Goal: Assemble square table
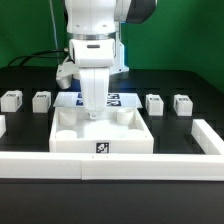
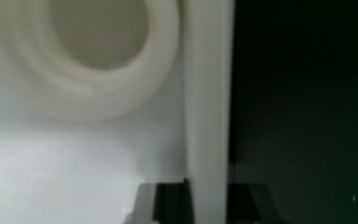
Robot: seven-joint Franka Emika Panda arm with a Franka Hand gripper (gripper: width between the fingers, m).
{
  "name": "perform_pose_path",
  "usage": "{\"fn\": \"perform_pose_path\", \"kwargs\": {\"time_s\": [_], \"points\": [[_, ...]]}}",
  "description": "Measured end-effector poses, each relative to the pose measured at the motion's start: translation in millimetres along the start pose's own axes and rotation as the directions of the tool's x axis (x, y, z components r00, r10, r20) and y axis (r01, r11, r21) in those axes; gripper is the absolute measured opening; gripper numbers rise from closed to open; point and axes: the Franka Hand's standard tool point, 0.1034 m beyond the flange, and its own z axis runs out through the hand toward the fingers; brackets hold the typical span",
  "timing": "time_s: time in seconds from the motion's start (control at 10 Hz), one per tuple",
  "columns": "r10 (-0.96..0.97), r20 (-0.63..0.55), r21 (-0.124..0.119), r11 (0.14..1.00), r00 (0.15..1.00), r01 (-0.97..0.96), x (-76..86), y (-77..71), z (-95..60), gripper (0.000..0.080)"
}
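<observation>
Left legs (image 1: 11, 99) are seen on the table at the exterior view's left, well apart from the rest. At centre, the square table slab (image 1: 100, 135) is found lying sockets up just behind the border wall (image 1: 100, 165). Its far edge is pinched by the gripper (image 1: 93, 114), jaws drawn narrow. Right legs (image 1: 155, 103) are noted beyond the slab.

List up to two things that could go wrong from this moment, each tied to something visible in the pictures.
1. The claw is shut on only the thin rear edge of the tabletop, beside one corner socket. Such a narrow hold may slip, or let the slab pivot if it is dragged.
2. The border wall lies close along the slab's tagged side, so a pull that way could jam the slab against it.
</observation>
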Motion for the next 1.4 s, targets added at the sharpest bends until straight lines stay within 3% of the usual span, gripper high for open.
{"fn": "perform_pose_path", "kwargs": {"time_s": [0.5, 0.9, 1.1, 1.2, 1.4], "points": [[0.023, -0.002, -0.004, 1.000, 1.000, -0.023, 4.6, 2.5, 0.0, 0.0060], [0.074, -0.029, -0.035, 0.997, 0.997, -0.075, 58.1, 34.9, 0.0, 0.0060], [0.104, -0.038, -0.052, 0.993, 0.994, -0.106, 76.4, 51.6, -3.4, 0.0060], [0.113, -0.039, -0.037, 0.993, 0.993, -0.114, 85.9, 51.1, 0.6, 0.0060], [0.117, -0.040, -0.036, 0.992, 0.992, -0.119, 98.9, 52.0, 1.7, 0.0060]]}}
